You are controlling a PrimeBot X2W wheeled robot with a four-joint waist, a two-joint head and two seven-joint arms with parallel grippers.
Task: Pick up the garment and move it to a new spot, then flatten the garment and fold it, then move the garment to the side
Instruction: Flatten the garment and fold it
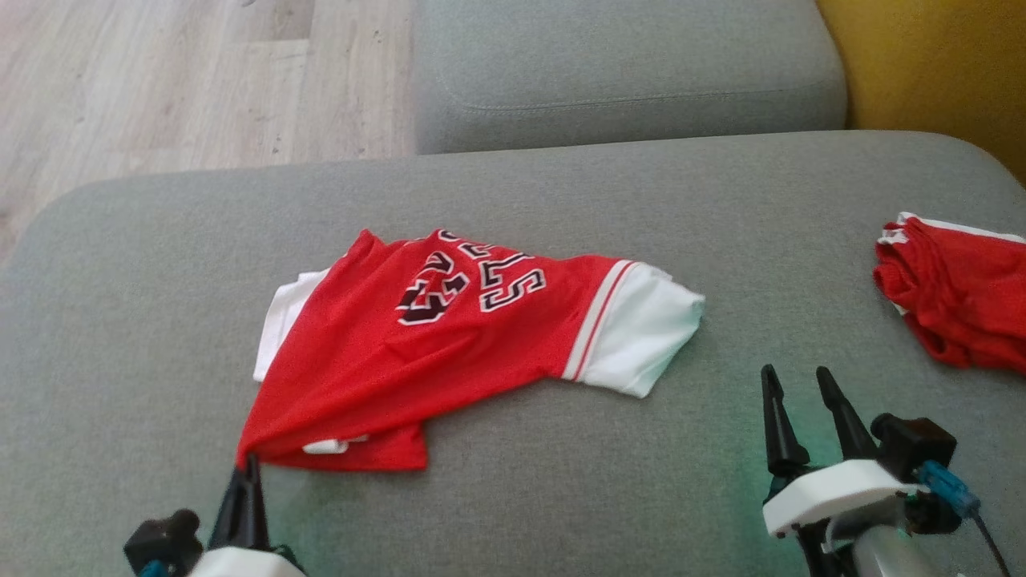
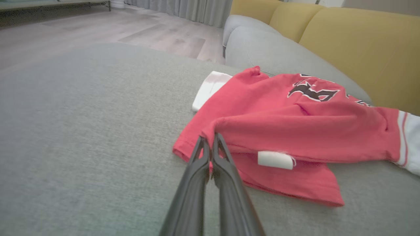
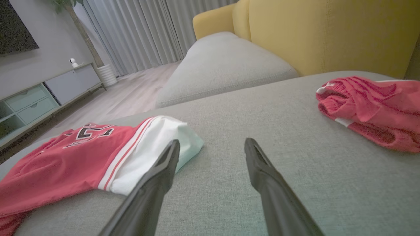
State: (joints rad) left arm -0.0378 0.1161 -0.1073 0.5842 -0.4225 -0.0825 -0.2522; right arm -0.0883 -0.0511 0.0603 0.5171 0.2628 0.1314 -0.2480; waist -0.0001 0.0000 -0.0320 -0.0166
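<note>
The garment (image 1: 449, 336) is a red jersey with white sleeves and black lettering, lying crumpled in the middle of the grey sofa seat (image 1: 561, 208). My left gripper (image 1: 250, 463) is shut on the garment's near left corner, and the left wrist view shows the red cloth (image 2: 295, 124) pinched between the fingertips of that gripper (image 2: 210, 139). My right gripper (image 1: 795, 383) stands open just off the garment's white right sleeve (image 1: 641, 336), nothing between its fingers. In the right wrist view the sleeve (image 3: 151, 147) lies by the left finger of that gripper (image 3: 211, 146).
A second red garment (image 1: 958, 300) lies bunched at the seat's right edge, also seen as a red bundle (image 3: 370, 108) in the right wrist view. Beyond the seat is another grey cushion (image 1: 625, 72), a yellow backrest (image 1: 938, 64) and wooden floor (image 1: 160, 80) to the left.
</note>
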